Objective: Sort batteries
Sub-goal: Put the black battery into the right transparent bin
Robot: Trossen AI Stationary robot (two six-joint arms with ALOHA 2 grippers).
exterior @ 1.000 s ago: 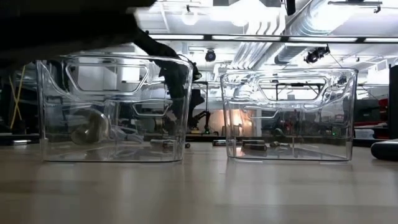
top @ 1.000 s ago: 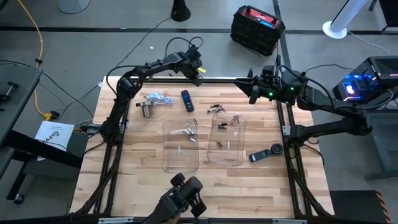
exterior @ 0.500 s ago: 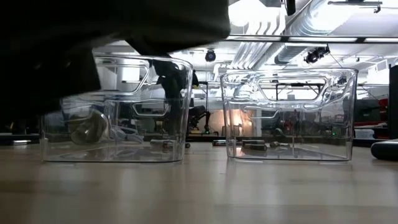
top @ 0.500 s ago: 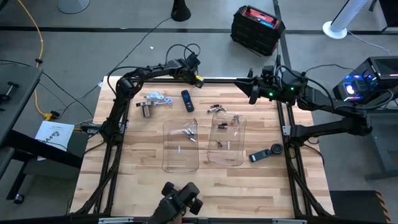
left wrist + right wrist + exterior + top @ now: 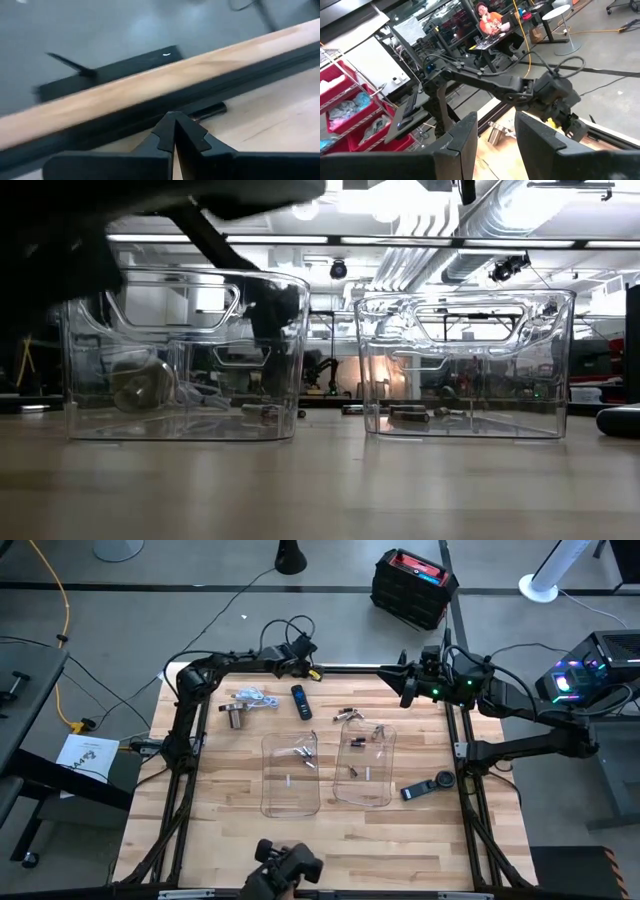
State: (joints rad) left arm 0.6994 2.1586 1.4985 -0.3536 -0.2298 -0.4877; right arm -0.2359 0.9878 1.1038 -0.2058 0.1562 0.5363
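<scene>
The batteries [image 5: 348,715] are tiny cylinders, some pale and silvery, some dark. A small loose cluster lies on the bare wood of the counter [image 5: 220,830] near its far edge, just beyond the right tray. The others lie inside the two trays.

Two clear plastic trays stand side by side in the middle of the counter, close but not touching. The left tray [image 5: 290,775] holds a few pale batteries: a pair near its far end and one nearer the middle. The right tray [image 5: 365,768] holds several, dark ones among them, spread from its far end to its middle. From the low view both trays are see-through, with cut-out handles in their walls, and small cells show on the floor of each.

On the counter beyond the left tray lie a dark remote [image 5: 300,701] and, to its left, a metal cup [image 5: 236,716] beside some silvery clutter [image 5: 252,696]. Another dark gadget [image 5: 428,786] lies right of the right tray.

The left hand [image 5: 305,653] is over the far edge of the counter, its fingers [image 5: 172,137] pressed together with nothing between them. The right hand [image 5: 407,686] hangs at the far right corner, its fingers [image 5: 462,137] apart and empty.
</scene>
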